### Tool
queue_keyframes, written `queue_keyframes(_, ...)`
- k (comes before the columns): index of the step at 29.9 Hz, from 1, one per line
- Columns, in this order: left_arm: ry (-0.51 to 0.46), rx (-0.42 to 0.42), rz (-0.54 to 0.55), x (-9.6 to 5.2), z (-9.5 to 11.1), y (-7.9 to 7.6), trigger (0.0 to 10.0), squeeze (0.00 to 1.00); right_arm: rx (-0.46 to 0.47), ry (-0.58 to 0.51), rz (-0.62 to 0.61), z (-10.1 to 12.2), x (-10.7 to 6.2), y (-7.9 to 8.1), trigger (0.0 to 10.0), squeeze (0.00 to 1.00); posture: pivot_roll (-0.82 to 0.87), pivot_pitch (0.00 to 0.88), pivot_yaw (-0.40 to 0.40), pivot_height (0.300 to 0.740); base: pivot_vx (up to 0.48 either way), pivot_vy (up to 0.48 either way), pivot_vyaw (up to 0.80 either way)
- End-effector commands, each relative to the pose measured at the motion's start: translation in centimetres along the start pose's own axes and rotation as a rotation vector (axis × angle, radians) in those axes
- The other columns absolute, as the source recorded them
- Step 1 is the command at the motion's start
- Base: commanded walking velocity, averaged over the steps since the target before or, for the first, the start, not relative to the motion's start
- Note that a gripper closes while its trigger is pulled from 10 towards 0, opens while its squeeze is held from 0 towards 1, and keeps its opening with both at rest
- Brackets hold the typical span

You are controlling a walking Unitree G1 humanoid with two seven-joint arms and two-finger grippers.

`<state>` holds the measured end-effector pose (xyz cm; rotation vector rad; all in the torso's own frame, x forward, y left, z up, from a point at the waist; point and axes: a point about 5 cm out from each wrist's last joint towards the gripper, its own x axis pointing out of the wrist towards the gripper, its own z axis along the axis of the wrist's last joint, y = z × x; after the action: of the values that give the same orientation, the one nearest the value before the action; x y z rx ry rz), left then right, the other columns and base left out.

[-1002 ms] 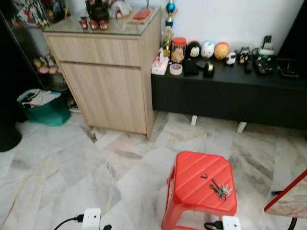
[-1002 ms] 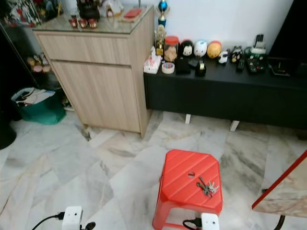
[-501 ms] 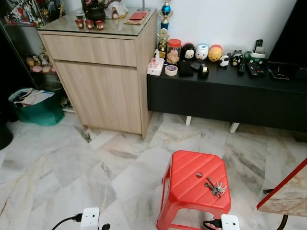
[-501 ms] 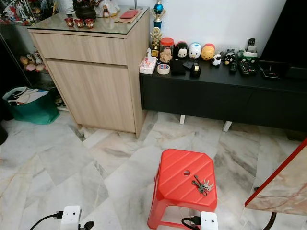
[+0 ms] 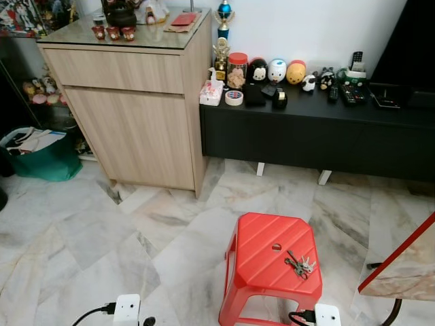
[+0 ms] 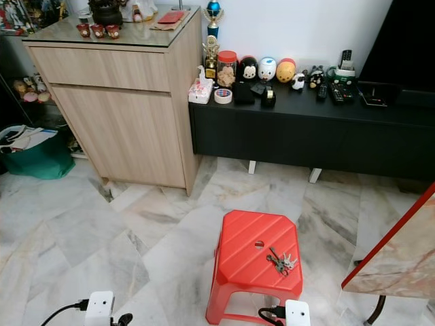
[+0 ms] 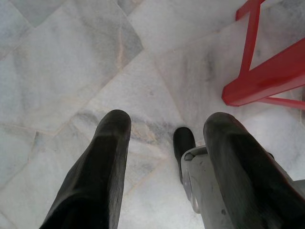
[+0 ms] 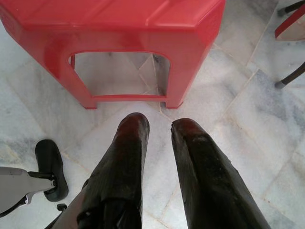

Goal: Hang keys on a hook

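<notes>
Keys (image 5: 300, 265): small metal bunch, lying flat on red stool (image 5: 265, 241) top, near right edge.

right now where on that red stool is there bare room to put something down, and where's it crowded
The red stool has bare seat on its robot-left half and along the back edge, behind the small centre hole. The keys take up the right front part. The black console is crowded along its left and middle with figurines, a jar and remotes.

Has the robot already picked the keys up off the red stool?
No, the keys lie on top of the red stool, with no fingers on them.
</notes>
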<state>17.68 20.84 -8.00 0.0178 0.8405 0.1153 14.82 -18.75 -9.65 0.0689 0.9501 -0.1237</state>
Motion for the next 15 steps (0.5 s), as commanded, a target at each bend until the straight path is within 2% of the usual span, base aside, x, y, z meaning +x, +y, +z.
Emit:
queue_keyframes(1, 0.013, -0.001, -0.001, -0.04, -0.23, 0.01, 10.0, 0.00, 0.004, 0.002, -0.003, -0.10, -0.02, 0.03, 10.0, 0.00, 0.03, 0.000, -0.013, 0.740, 0.000, 0.000, 0.00)
queue_keyframes(15, 0.016, -0.007, 0.002, -0.08, -0.36, -0.06, 10.0, 0.00, 0.003, 0.002, -0.006, -0.09, -0.03, -0.05, 10.0, 0.00, 0.03, 0.000, -0.017, 0.740, 0.000, 0.000, 0.00)
